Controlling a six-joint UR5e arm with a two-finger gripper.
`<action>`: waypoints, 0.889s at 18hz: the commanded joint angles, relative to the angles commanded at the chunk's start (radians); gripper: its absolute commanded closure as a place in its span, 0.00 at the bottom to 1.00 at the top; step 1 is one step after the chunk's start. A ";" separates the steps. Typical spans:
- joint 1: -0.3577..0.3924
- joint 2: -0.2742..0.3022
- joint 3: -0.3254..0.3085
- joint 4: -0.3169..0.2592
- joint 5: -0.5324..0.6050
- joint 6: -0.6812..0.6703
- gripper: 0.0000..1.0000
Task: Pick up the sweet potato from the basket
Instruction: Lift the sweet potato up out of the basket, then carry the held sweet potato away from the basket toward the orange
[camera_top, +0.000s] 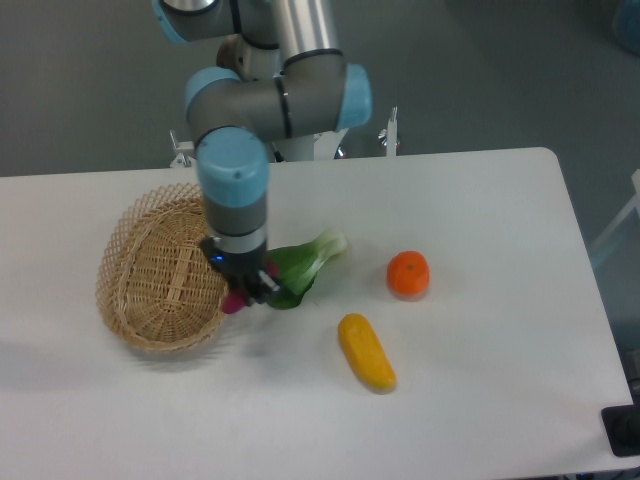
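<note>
Camera view: the tool (250, 289) was closed on the sweet potato (234, 301), held outside the basket (165, 275), whose right rim lay just left of the tool.

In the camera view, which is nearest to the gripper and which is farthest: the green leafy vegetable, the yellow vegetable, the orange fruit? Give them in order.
From the gripper, holding the sweet potato:
1. Green leafy vegetable: right beside it, toward the table's middle.
2. Yellow vegetable: farther, toward the front edge.
3. Orange fruit: farthest, out to the side past the leafy vegetable.
</note>
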 joint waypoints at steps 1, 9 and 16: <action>0.029 -0.015 0.017 0.002 0.000 0.032 0.77; 0.152 -0.110 0.193 -0.034 -0.002 0.118 0.77; 0.204 -0.216 0.399 -0.199 0.009 0.189 0.77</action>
